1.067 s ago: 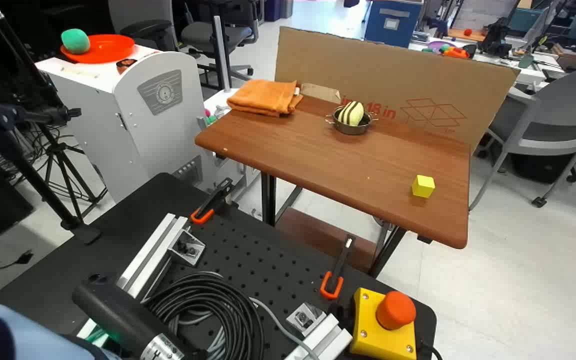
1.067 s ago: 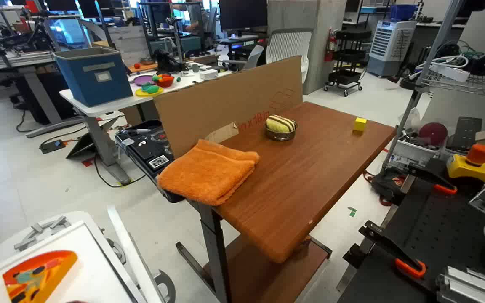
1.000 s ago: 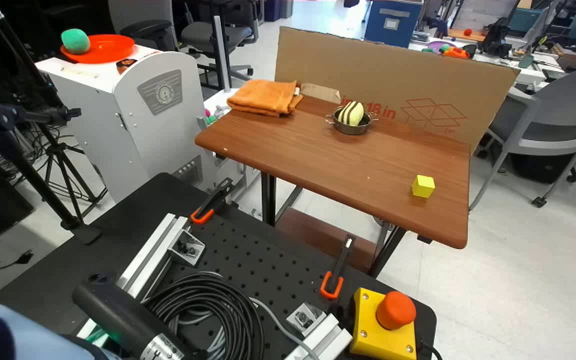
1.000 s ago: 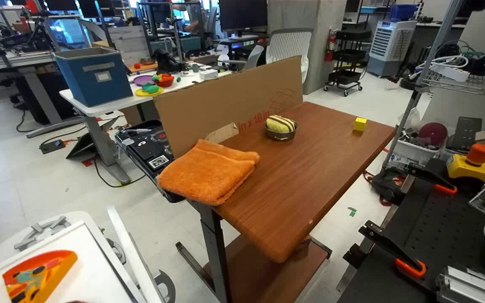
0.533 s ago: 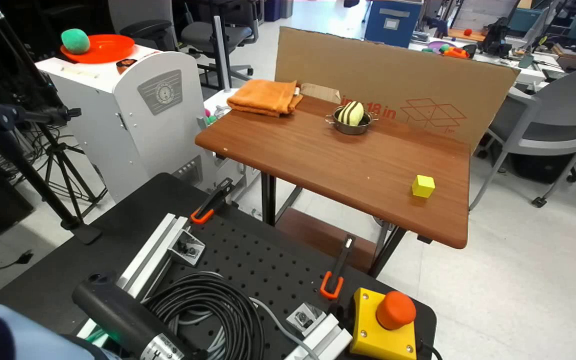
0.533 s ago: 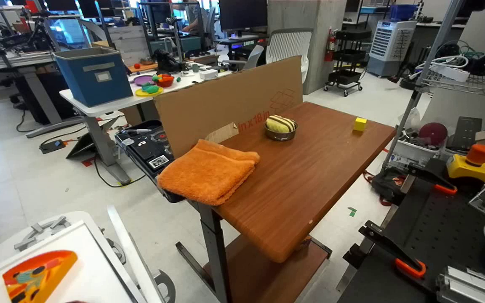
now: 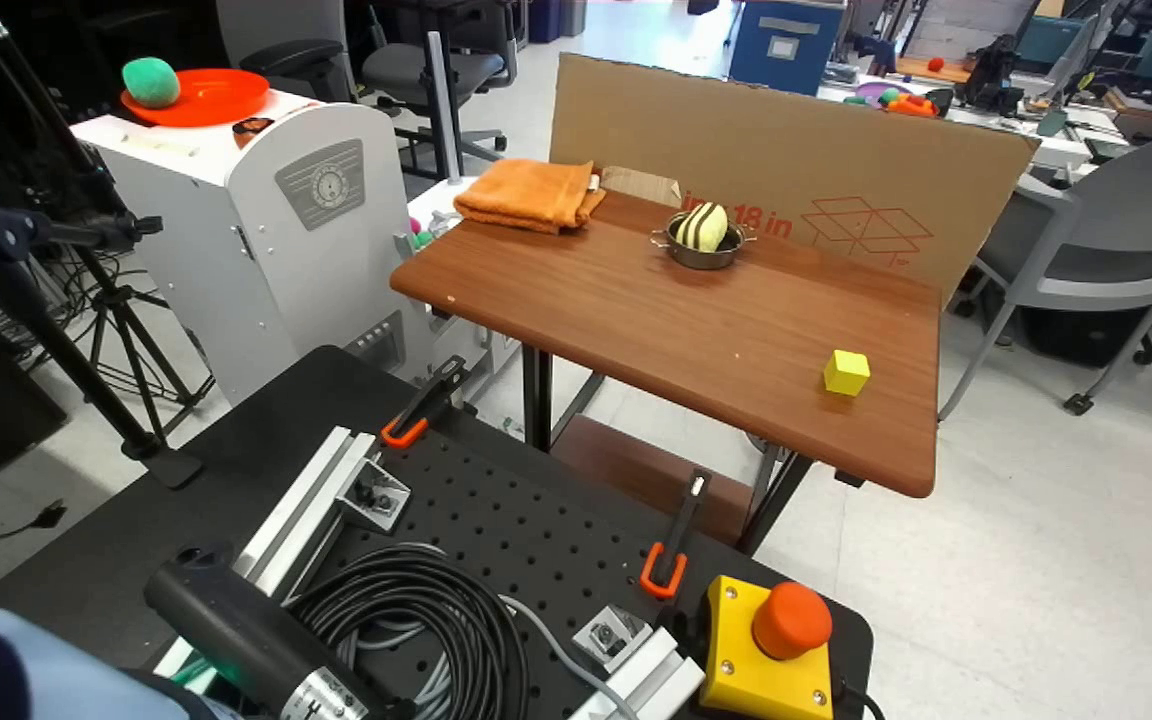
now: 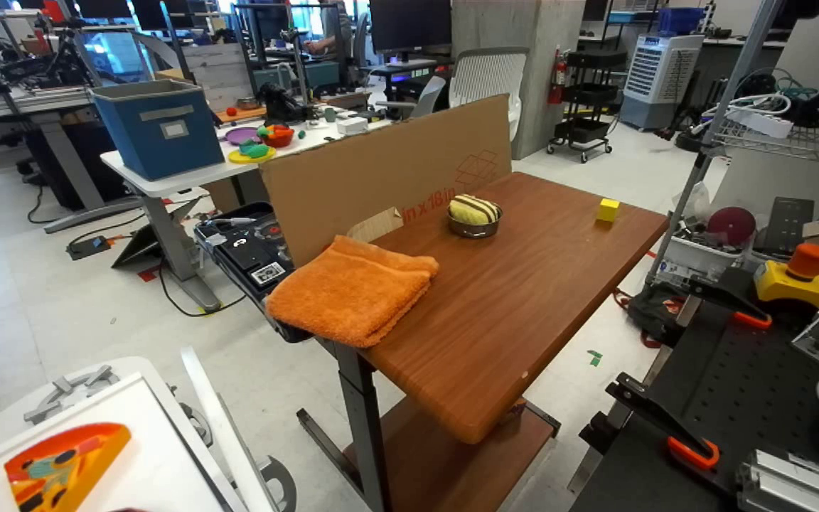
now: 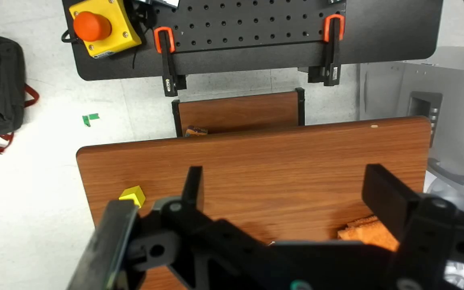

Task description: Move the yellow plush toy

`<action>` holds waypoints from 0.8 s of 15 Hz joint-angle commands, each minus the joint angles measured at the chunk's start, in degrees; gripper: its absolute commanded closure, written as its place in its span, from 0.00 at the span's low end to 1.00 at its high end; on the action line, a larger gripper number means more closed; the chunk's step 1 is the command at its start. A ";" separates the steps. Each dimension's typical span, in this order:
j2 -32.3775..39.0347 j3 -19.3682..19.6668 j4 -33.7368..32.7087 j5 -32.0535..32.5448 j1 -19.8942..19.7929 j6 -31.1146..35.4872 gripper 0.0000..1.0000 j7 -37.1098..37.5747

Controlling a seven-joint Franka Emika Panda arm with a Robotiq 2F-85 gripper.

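The yellow plush toy (image 7: 846,373) is the striped, rounded thing in a small metal pan on the brown table. In an exterior view it sits near the table's back edge. It also shows beyond the orange cloth in an exterior view (image 8: 607,210). In the wrist view a yellow cube is left of the fingers, its lower part hidden by the gripper's outer linkage. My gripper (image 9: 283,177) is wide open above the table, with nothing between its fingers. The gripper is not in either exterior view; what shows there is a piece of the arm (image 7: 56,665) at the bottom left corner.
The striped yellow-and-black plush toy sits in a small metal pan (image 7: 704,258). A folded orange cloth (image 8: 352,291) lies at a table end. A cardboard sheet (image 7: 786,160) stands along the back edge. A black pegboard bench (image 7: 526,530) with clamps and an emergency stop (image 7: 774,645) faces the table.
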State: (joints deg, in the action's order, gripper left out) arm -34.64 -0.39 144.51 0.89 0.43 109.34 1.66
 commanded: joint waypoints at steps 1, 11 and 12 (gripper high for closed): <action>0.02 -0.14 -0.11 -0.09 -0.14 -0.13 0.00 -0.07; 8.19 4.63 -2.36 5.85 -3.94 11.82 0.00 -6.50; 10.65 5.91 -2.90 6.88 -4.78 14.72 0.00 -8.10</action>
State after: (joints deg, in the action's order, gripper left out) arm -30.71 2.53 144.30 4.94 -2.36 117.98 -1.60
